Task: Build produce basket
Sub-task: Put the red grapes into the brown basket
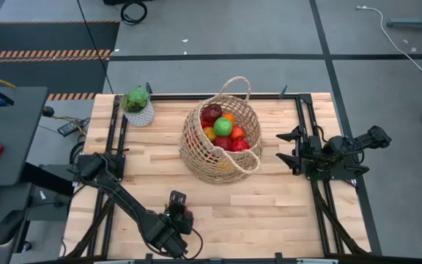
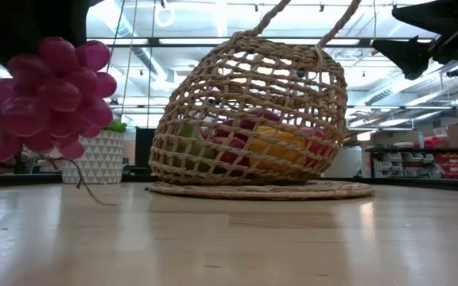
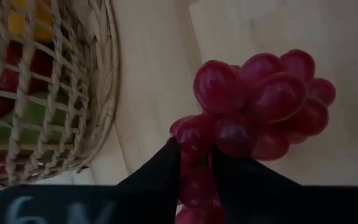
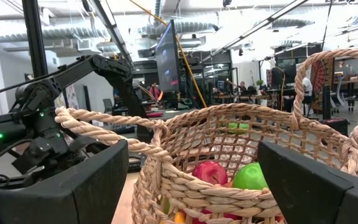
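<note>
The purple grape bunch (image 2: 48, 94) hangs in the air near the table's near edge, held by my left gripper (image 3: 194, 149), which is shut on it; the gripper (image 1: 178, 214) hides the bunch in the high view. The tan wicker basket (image 1: 222, 143) stands on its flat base mid-table. It holds red apples (image 1: 211, 114), a green apple (image 1: 223, 126), an orange and something yellow. My right gripper (image 1: 290, 147) waits open to the right of the basket, its fingers pointing at the basket rim (image 4: 229, 168). My left gripper pinches the grape bunch between its two fingers (image 3: 160, 177) at one end of the bunch (image 3: 196, 138). The rest of the grapes (image 3: 266, 93) stick out past the fingertips. The gripper comes from above, and the bunch is lifted clear of the table, a thin stalk (image 2: 78, 179) dangling below.
A green plant in a small white patterned pot (image 1: 138, 108) stands at the table's far left corner. Bare wood (image 1: 255, 213) lies between the basket and the near edge. Black rails (image 1: 310, 132) run along the table's left and right sides.
</note>
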You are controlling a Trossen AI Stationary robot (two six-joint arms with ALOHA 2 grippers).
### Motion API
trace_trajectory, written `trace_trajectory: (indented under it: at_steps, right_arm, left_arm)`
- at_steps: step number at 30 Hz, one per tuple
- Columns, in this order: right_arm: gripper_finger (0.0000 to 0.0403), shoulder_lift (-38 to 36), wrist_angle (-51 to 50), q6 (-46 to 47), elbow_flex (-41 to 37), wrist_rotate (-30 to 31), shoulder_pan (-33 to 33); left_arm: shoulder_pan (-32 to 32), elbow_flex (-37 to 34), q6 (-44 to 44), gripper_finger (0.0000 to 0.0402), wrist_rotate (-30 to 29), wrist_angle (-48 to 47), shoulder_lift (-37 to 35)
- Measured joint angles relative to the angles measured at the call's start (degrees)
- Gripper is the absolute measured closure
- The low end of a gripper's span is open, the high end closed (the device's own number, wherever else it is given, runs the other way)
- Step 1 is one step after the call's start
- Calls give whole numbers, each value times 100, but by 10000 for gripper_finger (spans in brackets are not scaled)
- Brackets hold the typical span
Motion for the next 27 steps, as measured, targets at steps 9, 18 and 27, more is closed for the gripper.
trace_trajectory:
  at_steps: [9, 18, 27]
  right_arm:
    - [43, 0, 0, 2, 0, 0, 0]
    - [43, 0, -1, 2, 0, 0, 0]
    - [43, 1, 0, 0, 1, 0, -1]
  left_arm:
    - [-7, 2, 67, 321, -806, -742, -4]
    - [-47, 4, 157, 322, -1767, -1594, -270]
    - [-64, 4, 152, 322, -2280, -1611, -1744]
